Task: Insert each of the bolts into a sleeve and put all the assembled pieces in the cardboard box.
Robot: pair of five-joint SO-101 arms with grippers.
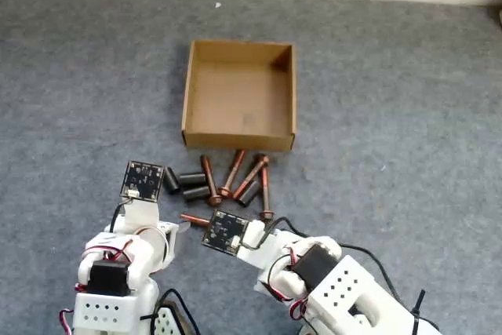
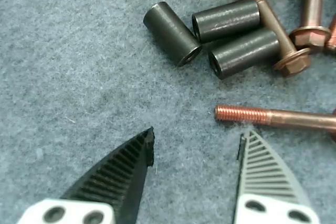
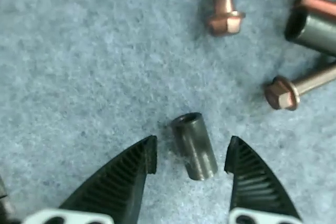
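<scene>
Right end effector [image 3: 191,155] gapes wide around a dark sleeve [image 3: 195,145] lying on the worktop [image 3: 79,51]. Left end effector [image 2: 197,142] hangs wide beside a copper bolt [image 2: 273,118], its head cut off at the edge.

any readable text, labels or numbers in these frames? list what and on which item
No text can be read.
cardboard box: a faint mark on its floor, too faint to read.
bolt heads: no stamp can be made out.
sleeves: plain dark surface, no marks.
wrist circuit boards: any print too small to read.
</scene>
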